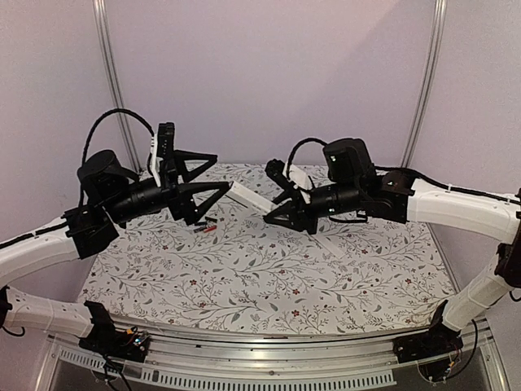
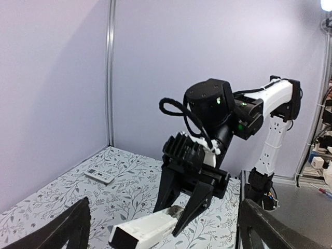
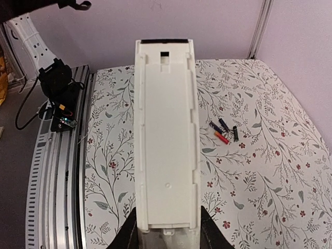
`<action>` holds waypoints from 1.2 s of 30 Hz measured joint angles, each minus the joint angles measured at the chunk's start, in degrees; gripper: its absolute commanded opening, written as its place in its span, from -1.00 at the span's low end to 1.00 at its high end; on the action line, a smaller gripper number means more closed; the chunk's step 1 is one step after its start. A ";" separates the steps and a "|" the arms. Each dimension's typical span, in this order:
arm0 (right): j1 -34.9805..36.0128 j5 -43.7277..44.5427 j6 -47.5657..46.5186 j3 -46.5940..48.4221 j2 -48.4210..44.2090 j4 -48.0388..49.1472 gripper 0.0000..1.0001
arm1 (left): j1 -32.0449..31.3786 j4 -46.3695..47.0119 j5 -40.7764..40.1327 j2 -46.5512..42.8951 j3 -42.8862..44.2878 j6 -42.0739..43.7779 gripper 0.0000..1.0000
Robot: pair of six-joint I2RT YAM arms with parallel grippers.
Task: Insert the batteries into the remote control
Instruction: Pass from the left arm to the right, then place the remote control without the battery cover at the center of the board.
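Lying loose on the desk (image 1: 269, 285), left of middle toward its far edge, the batteries (image 1: 203, 229) wait. The right tool (image 1: 281, 213) clamps the remote (image 1: 248, 198) aloft, back up; the left tool (image 1: 221, 171) gapes empty beside its tip. I'd say hold the remote level, then pinch one battery across its middle. No writing on it is legible.

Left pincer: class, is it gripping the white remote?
No, the left pincer stands open and empty, while the right pincer grips the remote.
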 measured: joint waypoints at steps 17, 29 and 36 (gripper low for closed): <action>4.87 14.12 -10.16 3.39 25.35 -16.37 -0.90 | 17.35 -8.20 -18.69 4.02 -7.74 -22.58 0.76; 6.91 16.24 -14.75 7.58 30.18 -20.90 -0.40 | 17.77 -15.23 -28.96 -0.02 -11.37 -26.25 0.78; 7.37 17.49 -13.14 9.01 31.93 -22.77 0.20 | 17.84 -16.98 -31.12 -2.21 -13.20 -25.35 0.80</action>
